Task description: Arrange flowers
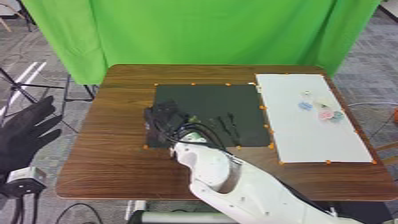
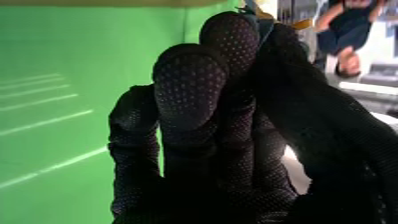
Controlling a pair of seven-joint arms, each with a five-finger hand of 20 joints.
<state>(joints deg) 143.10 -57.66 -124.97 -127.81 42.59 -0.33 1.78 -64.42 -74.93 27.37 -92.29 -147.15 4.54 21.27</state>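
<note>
Nearest, the right arm [image 1: 213, 175] crosses the near edge of the counter [image 1: 107, 165]. Out past the left edge, the left hand [image 1: 28, 132] is wide, fingers spread. On the dark mat [image 1: 240, 100] lie thin dark stems [image 1: 233, 127], just right of the right hand [image 1: 165, 120]. That hand is narrow, at the mat's left part, thumb and fingertips pinching a small piece [image 2: 262, 14] with blue and yellow bits, likely part of a flower. A tip-only hold like that could let it twist or drop; a low sweep rightward could drag the hand or cables through the stems. Farther right, on the white sheet [image 1: 338, 142], the pink flower [image 1: 325, 115] and blue flower [image 1: 306, 106] sit close together, so setting another down there might knock them.
</note>
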